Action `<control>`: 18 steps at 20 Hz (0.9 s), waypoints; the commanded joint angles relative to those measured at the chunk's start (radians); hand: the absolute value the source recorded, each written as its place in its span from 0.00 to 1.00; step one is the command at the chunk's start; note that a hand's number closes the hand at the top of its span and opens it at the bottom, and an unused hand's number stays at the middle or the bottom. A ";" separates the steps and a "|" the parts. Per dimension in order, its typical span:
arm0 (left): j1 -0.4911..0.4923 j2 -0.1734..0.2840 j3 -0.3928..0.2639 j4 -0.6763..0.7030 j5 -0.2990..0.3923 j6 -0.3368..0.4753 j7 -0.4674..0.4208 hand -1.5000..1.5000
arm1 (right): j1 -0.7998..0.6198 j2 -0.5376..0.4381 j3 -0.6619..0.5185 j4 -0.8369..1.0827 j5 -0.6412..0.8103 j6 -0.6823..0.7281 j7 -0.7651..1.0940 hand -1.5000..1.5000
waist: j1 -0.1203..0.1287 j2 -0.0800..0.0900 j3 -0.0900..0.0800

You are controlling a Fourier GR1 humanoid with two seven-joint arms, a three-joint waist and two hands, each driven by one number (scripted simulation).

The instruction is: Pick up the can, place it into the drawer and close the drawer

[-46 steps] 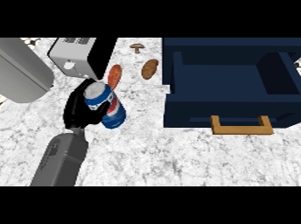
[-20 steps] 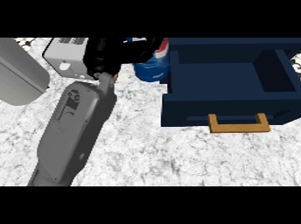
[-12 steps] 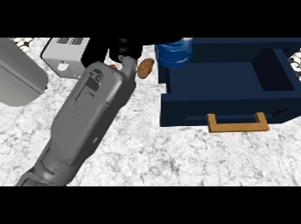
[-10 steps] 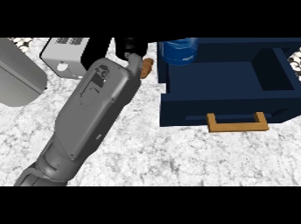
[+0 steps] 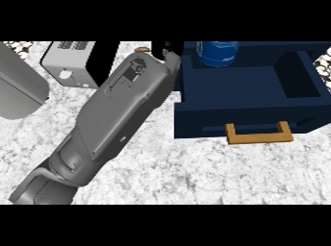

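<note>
The blue can (image 5: 218, 52) is upright at the top edge of the head view, over the back of the open navy drawer (image 5: 197, 108); its top is cut off by the view's edge. My left forearm runs from the lower left up to the drawer's back left corner. Only a black sliver of my left hand (image 5: 170, 52) shows beside the can, and the forearm hides the rest. The can has travelled with this hand. The drawer's wooden handle (image 5: 259, 133) faces me. My right hand is out of sight.
A white toaster (image 5: 70, 62) stands at the back left, with a grey appliance (image 5: 8, 84) to its left. Something small and brown (image 5: 141, 49) peeks out behind the forearm. Marbled counter (image 5: 218, 173) lies in front of the drawer.
My left arm has swung up and to the right, carrying the can from the counter near the toaster to above the drawer's back. The forearm now hides the brown foods.
</note>
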 commanded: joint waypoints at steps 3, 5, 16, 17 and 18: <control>-0.070 0.000 -0.022 0.144 0.086 -0.024 -0.063 1.00 | 0.021 0.011 -0.025 0.016 -0.009 0.035 -0.020 0.00 | -0.003 0.000 0.000; -0.097 0.000 -0.092 0.121 0.145 0.036 -0.054 1.00 | -0.021 0.009 0.001 -0.028 0.001 -0.018 0.026 0.00 | -0.005 0.000 0.000; -0.131 0.000 -0.184 0.292 0.295 0.032 -0.168 1.00 | -0.010 0.010 0.005 0.009 -0.003 0.036 -0.006 0.00 | -0.040 0.009 0.001; -0.119 0.000 -0.236 0.254 0.326 0.070 -0.138 1.00 | -0.008 0.011 0.031 0.014 0.012 0.034 -0.013 0.00 | -0.041 0.007 0.002; -0.196 0.000 -0.202 0.336 0.315 0.060 -0.134 1.00 | -0.060 -0.023 0.011 -0.015 -0.004 -0.030 0.050 0.00 | -0.048 0.014 0.001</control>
